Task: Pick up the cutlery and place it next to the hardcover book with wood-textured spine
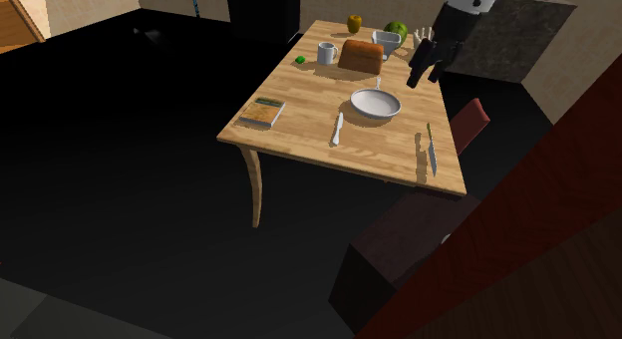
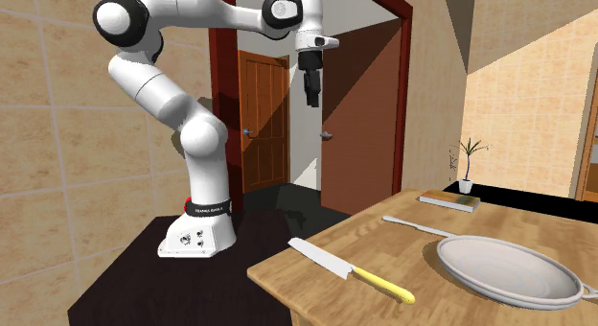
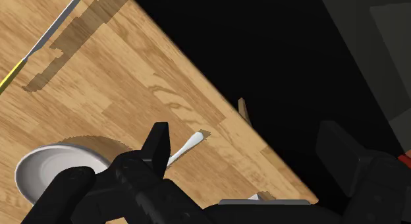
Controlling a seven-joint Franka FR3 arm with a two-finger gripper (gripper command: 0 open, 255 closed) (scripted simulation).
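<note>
Gripper [image 1: 423, 78] hangs in the air over the table [image 1: 309, 96], above the edge near the bowl. It's well clear of the surface. Fingers [image 3: 158, 145] stand apart w/ nothing between them, so it's spread and holding nothing.

Two pcs of cutlery lie flat on the wood, and I can't tell which one the task means:
- A white utensil [image 1: 337, 129] is between the book [image 1: 262, 112] and the bowl [image 1: 376, 105]. It's nearer the bowl and touches neither. On the wrist cam its pale end pokes out just past one finger, w/ the bowl's rim close by.
- A knife [image 2: 350, 269] w/ grey blade and yellow handle lies near the table edge on the stand [image 2: 144, 267] side, close to the red chair [image 1: 470, 120]. It's well apart from the book.

Book lies flat near the table corner at the shoulder view's left, w/ a greenish cover. I can't make out the spine texture from here. Nothing touches it.

On the second exterior view the arm rises from the stand, bends over at the top, and the hand points down in front of the brown door [image 2: 264, 123].
</note>
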